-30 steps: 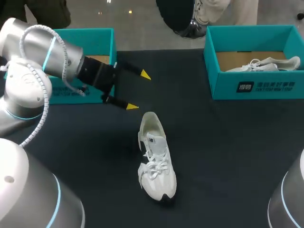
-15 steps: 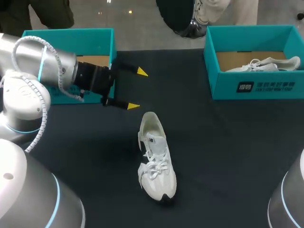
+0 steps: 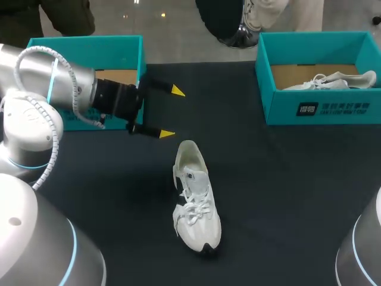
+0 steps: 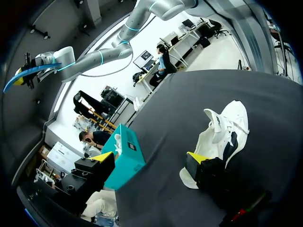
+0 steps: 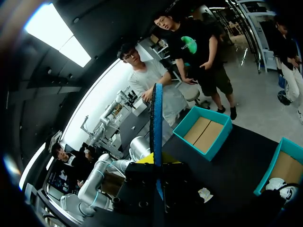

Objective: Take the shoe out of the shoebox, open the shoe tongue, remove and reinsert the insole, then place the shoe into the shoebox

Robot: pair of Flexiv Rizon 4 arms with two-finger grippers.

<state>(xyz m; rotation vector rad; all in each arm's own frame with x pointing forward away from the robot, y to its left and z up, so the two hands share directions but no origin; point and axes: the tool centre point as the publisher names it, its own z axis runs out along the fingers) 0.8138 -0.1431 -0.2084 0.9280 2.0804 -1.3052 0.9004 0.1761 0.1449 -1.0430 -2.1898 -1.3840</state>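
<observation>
The dark counter (image 3: 286,179) carries a white shoe (image 3: 195,196) standing on its sole near the middle, outside the left shoebox (image 3: 89,44) and the right shoebox (image 3: 321,110). The left tool (image 3: 172,112) hangs between the left shoebox and the shoe's heel, its fingers spread wide and holding nothing. The right tool (image 5: 154,163) is narrow, nearly shut.

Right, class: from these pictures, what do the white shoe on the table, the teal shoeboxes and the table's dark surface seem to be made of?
White shoe: probably textile with synthetic panels, matt, with woven laces showing. Teal shoeboxes: likely cardboard, given the thin stiff walls and plain brown floor inside. Table surface: dark and matt, perhaps cloth or a mat; cannot tell which.
</observation>
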